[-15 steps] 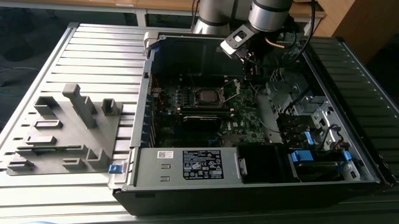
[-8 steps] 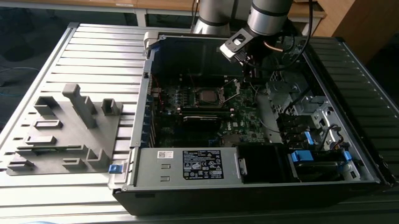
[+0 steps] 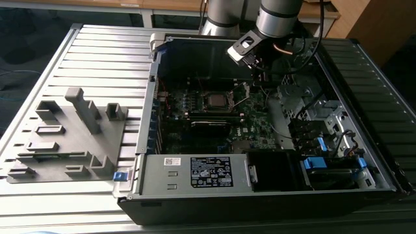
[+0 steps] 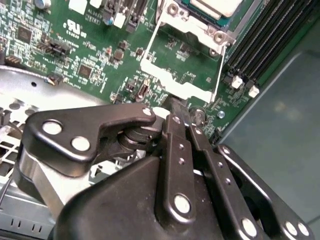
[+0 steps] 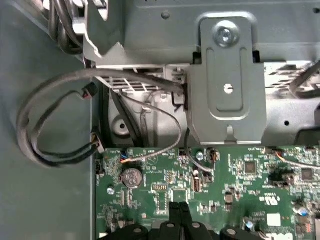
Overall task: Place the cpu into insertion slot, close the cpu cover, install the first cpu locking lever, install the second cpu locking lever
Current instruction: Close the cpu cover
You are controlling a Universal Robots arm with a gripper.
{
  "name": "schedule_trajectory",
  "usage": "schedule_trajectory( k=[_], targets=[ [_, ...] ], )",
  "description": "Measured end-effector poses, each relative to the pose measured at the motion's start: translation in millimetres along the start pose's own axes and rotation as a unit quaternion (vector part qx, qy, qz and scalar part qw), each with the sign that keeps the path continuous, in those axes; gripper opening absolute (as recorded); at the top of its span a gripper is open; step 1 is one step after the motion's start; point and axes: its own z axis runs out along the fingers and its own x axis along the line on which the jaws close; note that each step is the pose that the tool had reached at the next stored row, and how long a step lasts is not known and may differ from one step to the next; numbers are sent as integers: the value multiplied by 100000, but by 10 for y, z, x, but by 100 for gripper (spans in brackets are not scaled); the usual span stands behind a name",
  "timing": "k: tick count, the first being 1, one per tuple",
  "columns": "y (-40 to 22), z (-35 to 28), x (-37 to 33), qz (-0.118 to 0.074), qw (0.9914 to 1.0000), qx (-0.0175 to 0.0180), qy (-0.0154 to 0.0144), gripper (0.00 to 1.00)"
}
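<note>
The cpu [image 3: 215,100] lies flat in its socket on the green motherboard; its pale metal top [image 4: 216,6] also shows in the second wrist view. The cpu cover [image 3: 242,91], a thin silvery frame with an open window, is swung open on the side of the socket toward the exterior view's right. In the second wrist view the cpu cover [image 4: 176,86] shows green board through its window. My gripper [image 4: 176,109] is shut, its black fingertips pressed together right at the cover's free edge, with nothing seen between them. The gripper [image 5: 178,207] tips hang just above the board.
The open computer case has a power supply [image 3: 211,171] with a white label at the front and drive bays with blue clips [image 3: 317,163] beside it. Memory slots [image 4: 265,45] flank the socket. Looped cables [image 5: 50,125] and a metal bracket [image 5: 227,90] sit near the gripper. A grey fixture [image 3: 65,136] lies outside the case.
</note>
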Motion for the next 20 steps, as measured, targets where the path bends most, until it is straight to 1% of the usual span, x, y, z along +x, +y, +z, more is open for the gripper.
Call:
schedule_trajectory(
  k=[4, 6, 9, 12, 15, 17, 20],
  targets=[
    [-1, 0, 0, -3, 100000, -26, 0, 11],
    [-12, 0, -1, 7, 100000, -42, 14, 11],
    [-62, -2, -5, 4, 100000, -58, 80, 11],
    [-171, -4, -13, 8, 100000, -186, 187, 11],
    [-308, -8, -20, 6, 99999, -389, 316, 11],
    [-389, -10, -25, 10, 99998, -504, 403, 11],
    [-467, -11, -32, 24, 99997, -544, 617, 11]
  ],
)
